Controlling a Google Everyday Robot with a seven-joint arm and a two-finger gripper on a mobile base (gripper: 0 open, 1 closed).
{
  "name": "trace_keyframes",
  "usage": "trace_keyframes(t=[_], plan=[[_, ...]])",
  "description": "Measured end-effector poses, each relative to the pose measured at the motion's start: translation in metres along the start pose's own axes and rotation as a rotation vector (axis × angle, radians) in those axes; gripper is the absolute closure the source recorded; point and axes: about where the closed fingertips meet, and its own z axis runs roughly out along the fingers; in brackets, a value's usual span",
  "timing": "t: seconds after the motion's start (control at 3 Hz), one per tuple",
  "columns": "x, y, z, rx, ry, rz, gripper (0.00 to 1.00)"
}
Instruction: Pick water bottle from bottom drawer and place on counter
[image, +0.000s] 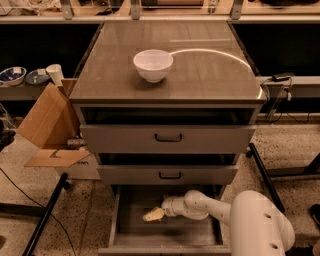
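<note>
tool (153, 215) pale, tapered, inside plain grey bottom drawer (172, 236)

No text can be read; the pincer (153, 215) hangs inside the bottom drawer (150, 236).

Smooth white rounded arm (212, 206), cream fingers (153, 215) inside the bottom drawer (131, 227).

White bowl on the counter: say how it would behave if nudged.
The bowl looks rigid and probably breakable. On the glossy counter it would likely slide, not tip, being wide and low. The gripper is in the bottom drawer.
</note>
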Motion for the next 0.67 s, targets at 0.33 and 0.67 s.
trace_keyframes(t=[0.33, 0.67], plan=[[0.01, -0.003, -0.003, 0.01, 0.022, 0.019, 0.0], [0.021, -0.006, -0.007, 0.026, 0.041, 0.04, 0.0]])
